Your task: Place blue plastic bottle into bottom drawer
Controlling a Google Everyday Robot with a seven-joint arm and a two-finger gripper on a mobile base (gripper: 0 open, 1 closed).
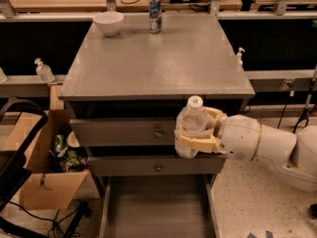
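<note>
While clamped in tool (194, 133) — blue plastic bottle (190, 120) upright; bottom drawer (156, 207) below

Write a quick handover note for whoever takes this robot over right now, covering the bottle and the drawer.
Gripper: shut on the bottle, in front of the upper drawer fronts, right of centre.
Bottle: roughly upright, cap up, held in the air.
Bottom drawer: pulled open, below the bottle.
Done: bottle grasped and off the tabletop.
Left: lower it into the bottom drawer and release.
Bowl and can stand at the back of the tabletop; leave them.
</note>
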